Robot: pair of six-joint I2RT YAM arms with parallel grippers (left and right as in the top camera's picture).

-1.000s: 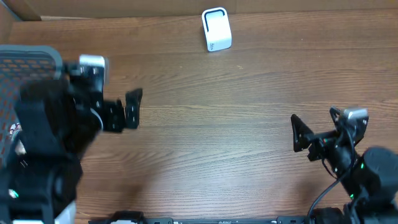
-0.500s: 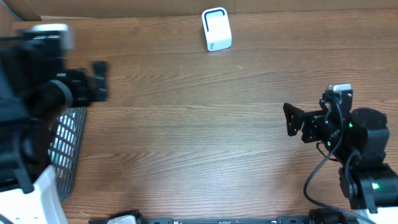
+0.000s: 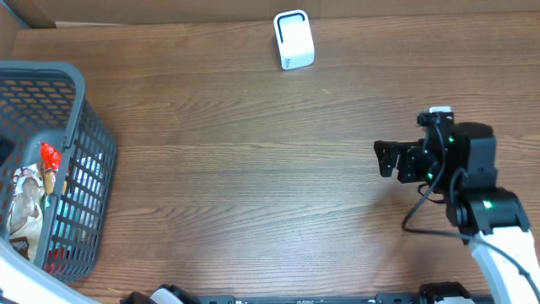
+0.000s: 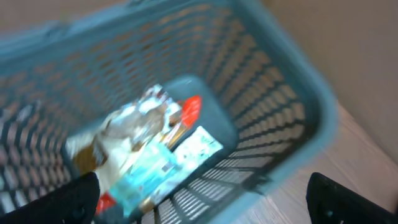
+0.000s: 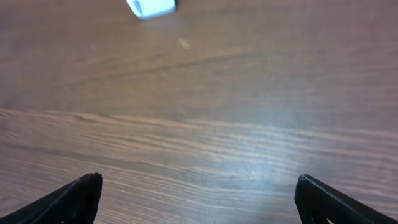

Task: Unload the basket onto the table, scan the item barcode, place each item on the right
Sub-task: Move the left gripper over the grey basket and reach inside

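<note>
A grey mesh basket (image 3: pixel 84 93) stands at the table's left edge and holds several items: a crinkled pale wrapper (image 3: pixel 25 203), a red piece (image 3: pixel 49 154) and others. The left wrist view looks down into the basket (image 4: pixel 298 74) at the wrapper (image 4: pixel 134 124), a teal-and-white packet (image 4: pixel 186 152) and the red piece (image 4: pixel 191 109). My left gripper (image 4: pixel 205 208) hangs open above the basket's near wall, holding nothing. It does not show in the overhead view. My right gripper (image 3: pixel 384 159) is open and empty over bare wood at the right. No barcode can be made out.
A small white scanner stand (image 3: pixel 294 40) sits upright at the back centre, and its lower edge shows at the top of the right wrist view (image 5: pixel 151 6). A cardboard wall runs along the table's far edge (image 3: pixel 169 10).
The left gripper swung left and out of the overhead view, uncovering the basket. The right gripper shifted a little to the left over the table.
</note>
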